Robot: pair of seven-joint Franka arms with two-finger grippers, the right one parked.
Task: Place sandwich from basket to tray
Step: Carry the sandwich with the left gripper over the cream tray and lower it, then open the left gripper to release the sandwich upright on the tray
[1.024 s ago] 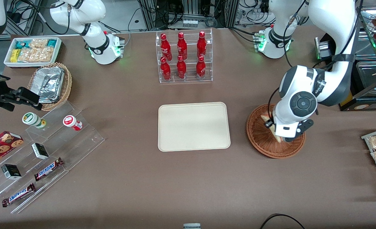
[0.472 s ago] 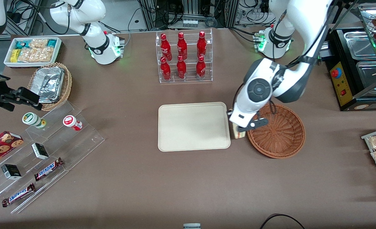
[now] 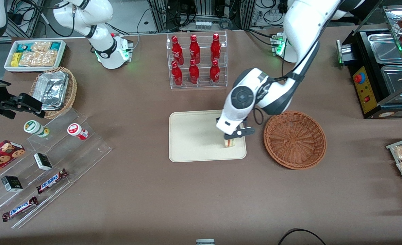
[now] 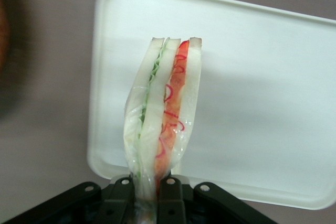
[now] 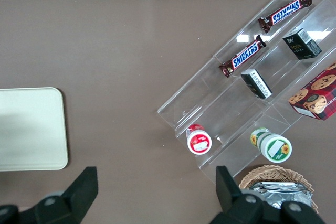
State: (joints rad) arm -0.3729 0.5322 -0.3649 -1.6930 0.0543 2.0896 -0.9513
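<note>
Jaws of the left gripper (image 4: 148, 184) are clenching the sandwich (image 4: 163, 108) by its narrow end, holding it edge-up above the tray (image 3: 190, 136), near the side closest to the basket (image 3: 294, 139), which is sitting vacated on the counter (image 3: 201, 197); the low hang is probably favouring a gentle set-down.

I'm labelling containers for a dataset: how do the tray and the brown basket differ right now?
The tray is flat, cream and rectangular; the basket is round, reddish-brown woven wicker. The gripper holds the sandwich over the tray, while the basket holds nothing. Both rest on the table.
</note>
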